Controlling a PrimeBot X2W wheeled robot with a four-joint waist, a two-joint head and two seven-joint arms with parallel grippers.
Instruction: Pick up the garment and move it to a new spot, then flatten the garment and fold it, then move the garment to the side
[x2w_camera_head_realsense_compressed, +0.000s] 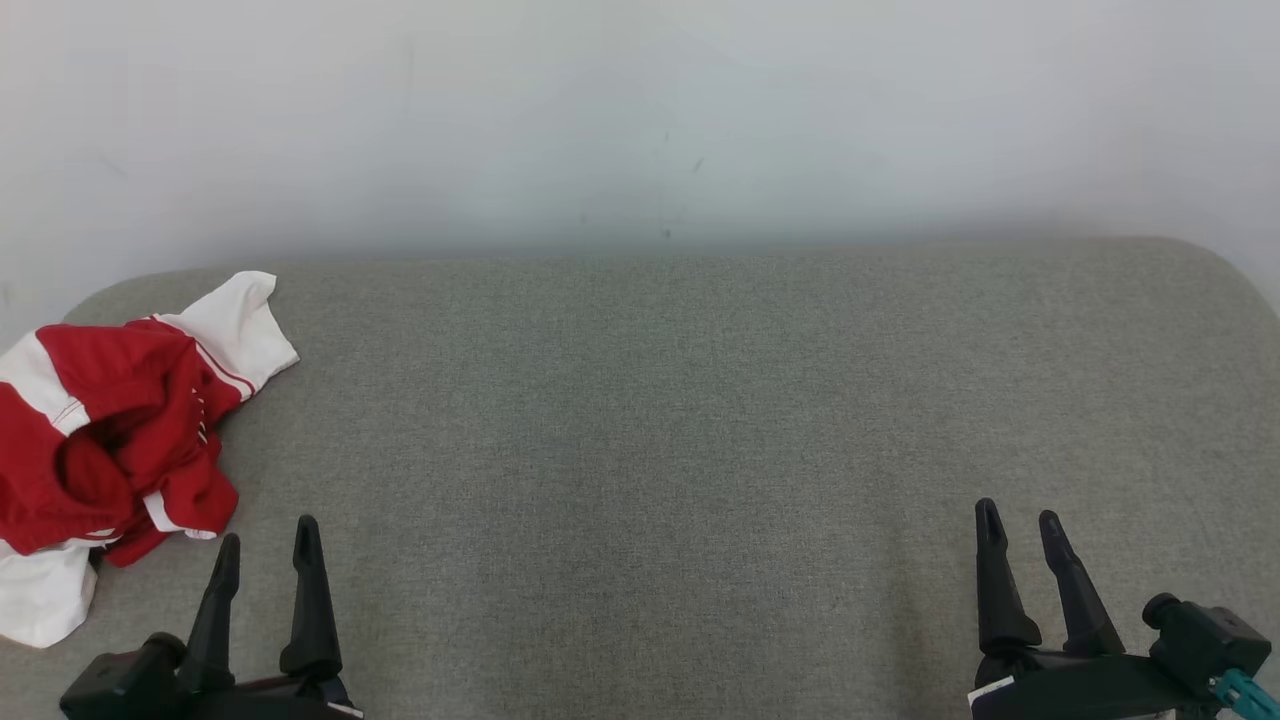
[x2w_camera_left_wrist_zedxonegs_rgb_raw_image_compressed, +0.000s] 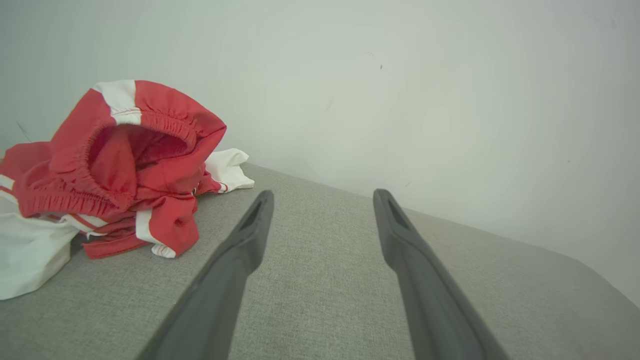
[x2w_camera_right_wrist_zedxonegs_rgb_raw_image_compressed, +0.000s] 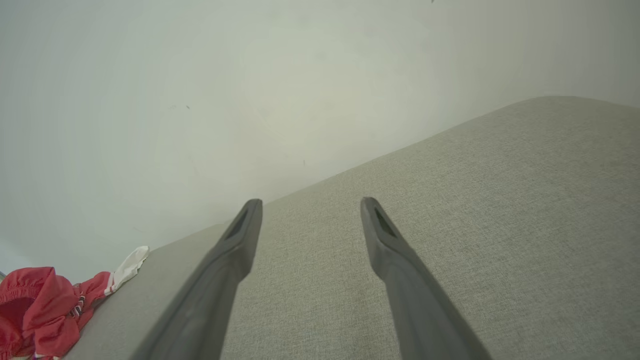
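While the garment (x2w_camera_head_realsense_compressed: 110, 430) lies crumpled at the far left edge of the grey upholstered surface (x2w_camera_head_realsense_compressed: 640, 400), both hands sit low at the near edge, fingers pointing toward the pale wall (x2w_camera_head_realsense_compressed: 640, 120). The garment (x2w_camera_left_wrist_zedxonegs_rgb_raw_image_compressed: 125, 170) is a red-and-white piece, apparently shorts. It is heaped so that an elasticated red waistband gapes open on top and white panels spill out at either end.

The left hand (x2w_camera_head_realsense_compressed: 267, 532) stands just beside the heap's near right corner, its two fingers spread wide and holding nothing. Seen from the wrist, the left hand (x2w_camera_left_wrist_zedxonegs_rgb_raw_image_compressed: 324, 195) points past the heap, which lies to the left of the finger line rather than between the fingers. The right hand (x2w_camera_head_realsense_compressed: 1018, 512) is well apart from the cloth on the opposite side, likewise spread and empty.

Judged from this layout, the pick-up has not begun. The broad bare middle of the surface is the likely new spot, since flattening and folding need room. The left hand, being nearer, is placed to reach first. Because a bunched heap may lift unevenly, a grip on a raised fold or the waistband seems safest.
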